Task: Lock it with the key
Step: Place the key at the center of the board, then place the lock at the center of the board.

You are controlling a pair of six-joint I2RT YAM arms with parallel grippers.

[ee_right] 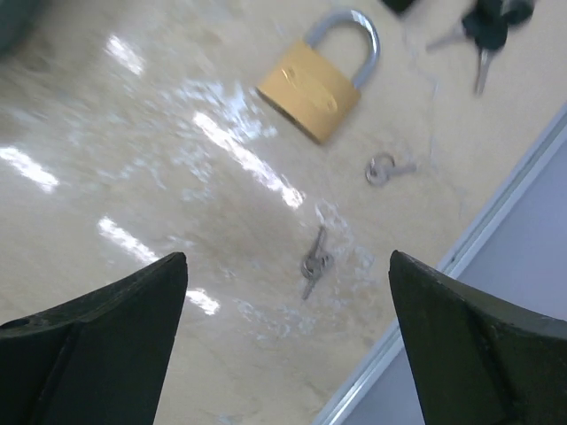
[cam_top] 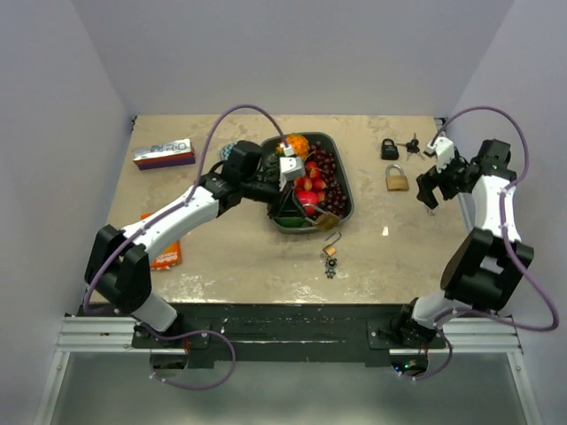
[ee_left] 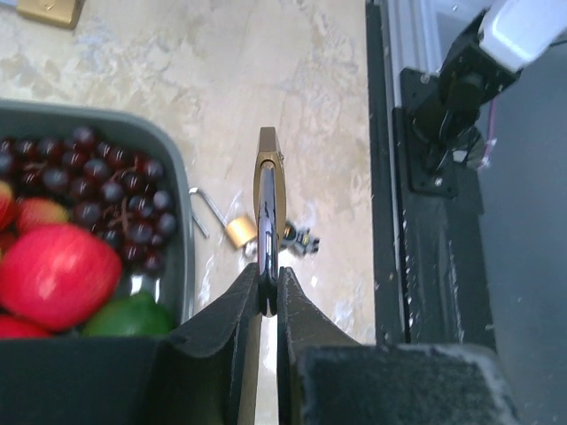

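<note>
From the right wrist: wide-apart, empty right claw (ee_right: 288,258) over the counter (ee_right: 133,204), small key (ee_right: 312,262) flat just ahead between its fingers, long axis pointing roughly away, brass padlock (ee_right: 314,81) beyond. From the left wrist: left claw (ee_left: 268,285) clamped on a second padlock (ee_left: 267,181), edge-on, beside the fruit tray (ee_left: 182,266). From above: right arm nearer that key, nothing in the way.

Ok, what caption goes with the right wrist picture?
Open jaws above a brass padlock and loose keys on the table.

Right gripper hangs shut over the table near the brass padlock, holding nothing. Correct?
Not shut: the right wrist view shows the right gripper wide open. It does hang over the table near the brass padlock, holding nothing.
</note>
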